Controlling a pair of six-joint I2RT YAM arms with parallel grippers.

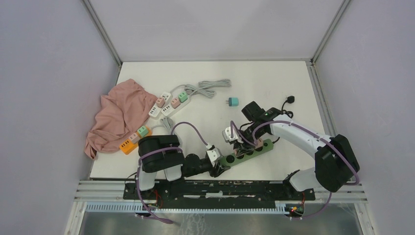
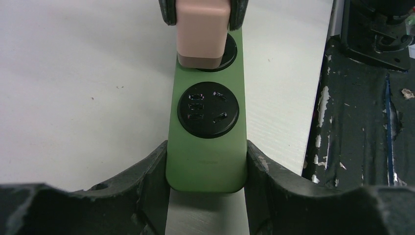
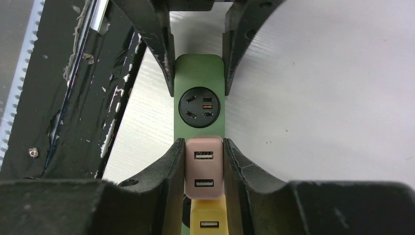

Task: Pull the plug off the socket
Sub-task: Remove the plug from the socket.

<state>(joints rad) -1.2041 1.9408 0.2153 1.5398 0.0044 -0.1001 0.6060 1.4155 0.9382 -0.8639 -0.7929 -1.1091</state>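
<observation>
I see the green power strip point(image 2: 208, 152), a smooth, round-cornered plastic bar, lying on the matte white worktop point(image 2: 73, 98). My left fingers point(image 2: 147, 176) are clamped on its two long sides at the blunt end, touching both. Just past that grip, a round black socket point(image 2: 208, 110) set flush in the strip stands free. In the next socket along sits the pink plug point(image 3: 204, 169), a blocky cube with softened edges and two USB slots on its top face. My right fingers point(image 3: 166, 166) are closed on its two flat sides. A yellow adapter point(image 3: 208, 220) of the same boxy shape stands just beside it on the strip. Well to the left of the strip a crumpled pink cloth point(image 1: 120, 115) lies in soft folds. Beyond the strip's far side sits a small teal cube plug point(image 1: 234, 102).
</observation>
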